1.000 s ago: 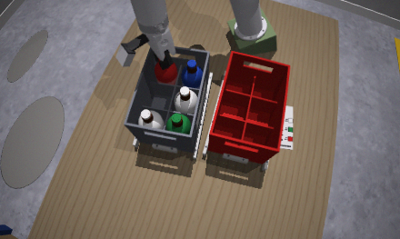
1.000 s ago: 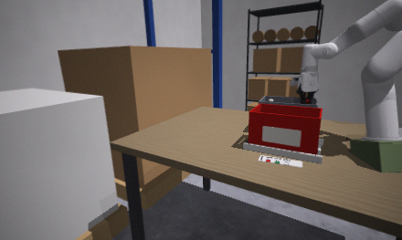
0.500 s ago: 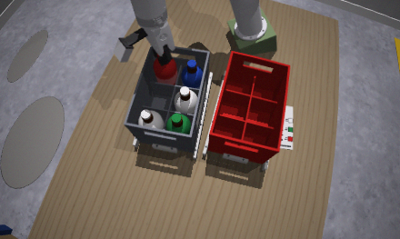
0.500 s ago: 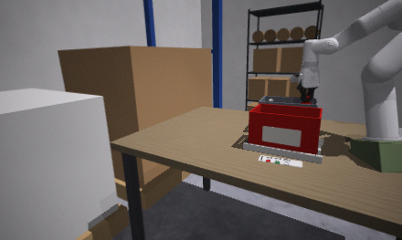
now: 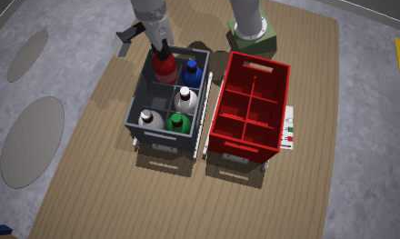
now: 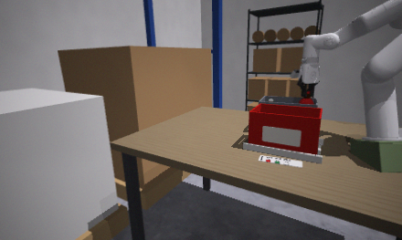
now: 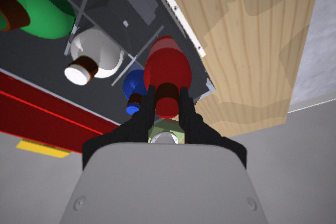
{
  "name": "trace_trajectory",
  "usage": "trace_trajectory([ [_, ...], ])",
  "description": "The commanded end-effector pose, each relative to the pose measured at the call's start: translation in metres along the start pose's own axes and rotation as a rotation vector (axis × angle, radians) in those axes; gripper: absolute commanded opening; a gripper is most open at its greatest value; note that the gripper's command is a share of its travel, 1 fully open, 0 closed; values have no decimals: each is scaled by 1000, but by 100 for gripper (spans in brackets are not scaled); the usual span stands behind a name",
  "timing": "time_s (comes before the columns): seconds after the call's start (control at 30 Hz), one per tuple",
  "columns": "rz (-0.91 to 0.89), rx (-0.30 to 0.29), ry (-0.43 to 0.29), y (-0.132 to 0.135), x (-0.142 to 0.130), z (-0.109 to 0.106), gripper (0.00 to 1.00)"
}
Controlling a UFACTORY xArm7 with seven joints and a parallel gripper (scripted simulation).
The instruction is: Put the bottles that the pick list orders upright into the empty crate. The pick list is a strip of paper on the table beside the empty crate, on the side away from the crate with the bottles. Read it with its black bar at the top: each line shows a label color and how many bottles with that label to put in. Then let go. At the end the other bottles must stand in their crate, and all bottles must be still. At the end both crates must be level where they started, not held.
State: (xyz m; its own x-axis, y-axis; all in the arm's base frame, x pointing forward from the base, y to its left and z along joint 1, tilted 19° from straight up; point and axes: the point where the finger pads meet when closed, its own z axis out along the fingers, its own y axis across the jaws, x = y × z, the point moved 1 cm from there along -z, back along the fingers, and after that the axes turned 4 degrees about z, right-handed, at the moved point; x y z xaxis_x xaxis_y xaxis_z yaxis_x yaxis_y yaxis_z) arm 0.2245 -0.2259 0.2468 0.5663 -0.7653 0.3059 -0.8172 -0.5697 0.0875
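Note:
My gripper is shut on the neck of the red bottle. The bottle is upright, partly raised, over the back left compartment of the grey crate; its top shows above the rim. In that crate stand a blue bottle back right, a white bottle middle right, another white bottle front left and a green bottle front right. The red crate is empty. The pick list shows red, green and white lines from its bar; counts are too small to read.
The crates stand side by side on the wooden table, with pale rails between them. The green base block of the arm is behind the red crate. The grey crate's walls and dividers surround the raised bottle closely.

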Motion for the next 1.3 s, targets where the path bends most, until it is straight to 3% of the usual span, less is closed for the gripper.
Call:
trace_trajectory([
  [0.0, 0, 1, 4, 0, 1, -10, 0],
  [1.27, 0, 1, 4, 0, 1, -64, 0],
])
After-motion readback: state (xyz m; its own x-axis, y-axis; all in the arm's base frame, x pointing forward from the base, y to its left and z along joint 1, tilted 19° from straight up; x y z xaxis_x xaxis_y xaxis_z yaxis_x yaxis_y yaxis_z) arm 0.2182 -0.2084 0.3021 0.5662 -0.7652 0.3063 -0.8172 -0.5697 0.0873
